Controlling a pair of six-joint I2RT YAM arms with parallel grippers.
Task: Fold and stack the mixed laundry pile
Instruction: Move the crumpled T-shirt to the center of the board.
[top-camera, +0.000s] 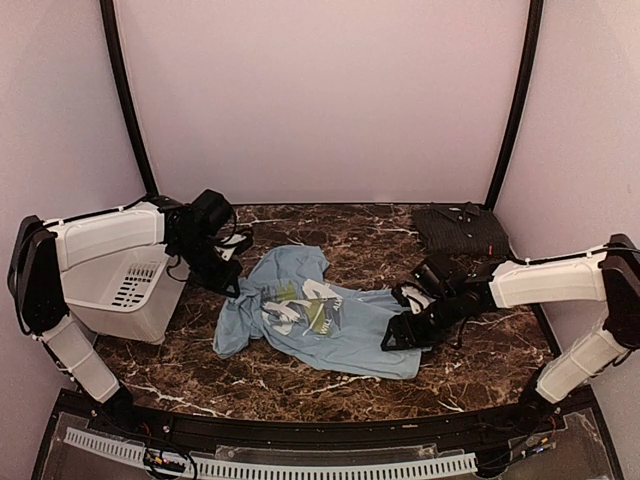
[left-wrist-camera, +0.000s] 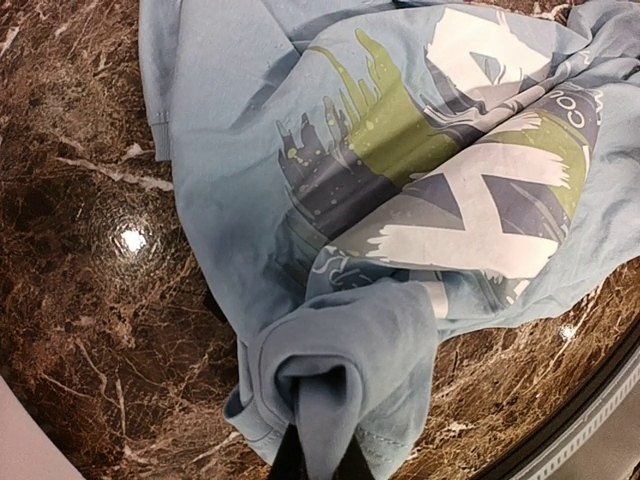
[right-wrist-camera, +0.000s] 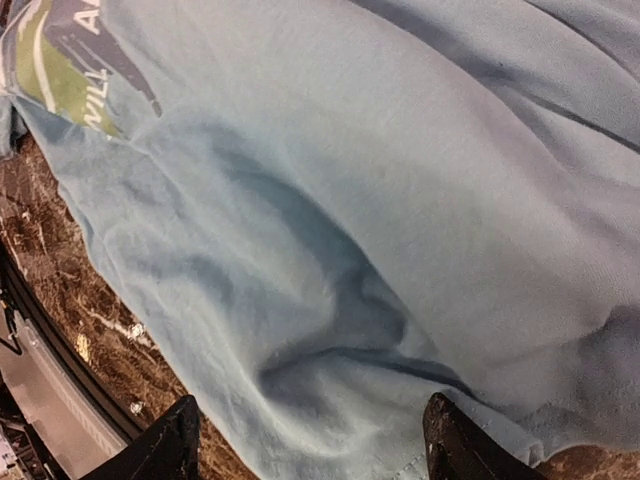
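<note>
The light blue T-shirt (top-camera: 310, 320) lies crumpled mid-table, its printed graphic (left-wrist-camera: 440, 170) facing up. My left gripper (top-camera: 232, 285) is shut on a bunched fold at the shirt's left edge (left-wrist-camera: 320, 455), and the cloth wraps over its dark fingertips (left-wrist-camera: 285, 465). My right gripper (top-camera: 400, 335) stands open over the shirt's right hem. Its two fingers (right-wrist-camera: 165, 450) are spread wide, with a wrinkle of blue cloth (right-wrist-camera: 330, 330) lying between them. The black pinstriped shirt (top-camera: 460, 230) rests as a flat bundle at the back right corner.
A white plastic bin (top-camera: 120, 285) stands at the left, under the left arm. The brown marble table (top-camera: 300, 385) shows bare in front of the T-shirt. Its black front rail (right-wrist-camera: 60, 340) runs close to the shirt's near hem.
</note>
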